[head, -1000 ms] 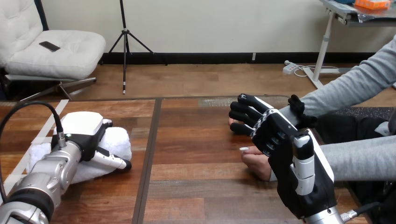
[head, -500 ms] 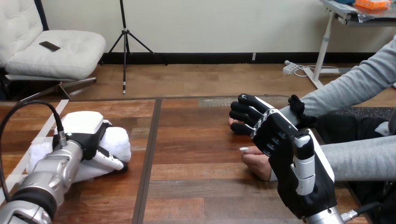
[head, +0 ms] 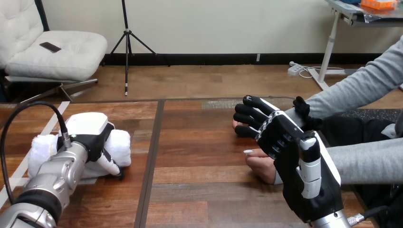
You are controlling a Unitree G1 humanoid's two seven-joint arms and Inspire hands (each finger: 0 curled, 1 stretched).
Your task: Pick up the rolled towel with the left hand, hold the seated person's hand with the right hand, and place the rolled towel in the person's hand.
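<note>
Wooden table [head: 199, 190] of dark planks, with a seam running front to back left of centre, bearing a white rolled towel [head: 121, 147] and strips of white tape [head: 15, 173] at left, and the person's nearer hand [head: 261, 166] at right.

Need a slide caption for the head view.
Left hand grips the rolled towel on the wooden table; right hand hovers open above the table.

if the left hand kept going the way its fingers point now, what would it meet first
The rolled towel: the left hand lies on it, fingers curled round it. Past the towel comes the table, as far as depth shows.
</note>
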